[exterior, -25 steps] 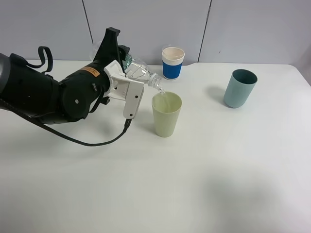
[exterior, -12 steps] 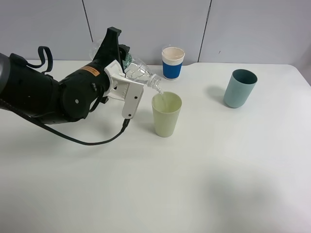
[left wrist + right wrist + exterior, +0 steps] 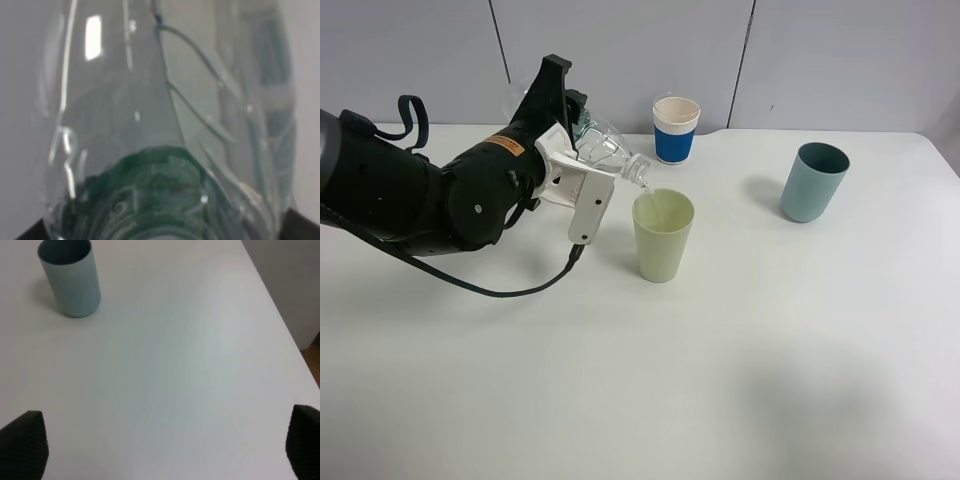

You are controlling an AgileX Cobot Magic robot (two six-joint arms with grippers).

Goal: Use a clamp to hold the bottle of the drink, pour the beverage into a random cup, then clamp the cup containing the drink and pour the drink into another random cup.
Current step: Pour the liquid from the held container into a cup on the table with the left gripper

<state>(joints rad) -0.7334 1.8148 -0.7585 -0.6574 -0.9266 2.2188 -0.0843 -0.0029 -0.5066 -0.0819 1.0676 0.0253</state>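
Tilted bottle (image 3: 608, 148) partly hidden behind left fingers (image 3: 552, 85) pinching it, mouth over yellow-green tumbler (image 3: 662, 238); right fingers (image 3: 22, 442) spread wide, cut off at frame edges.

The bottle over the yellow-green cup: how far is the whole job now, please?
Done: the left gripper is shut on the bottle, tilted over the yellow-green cup. In hand: the beverage runs from its mouth into that cup. Left: clamp that cup and pour into the white cup with blue band. The right gripper is open, holding nothing.
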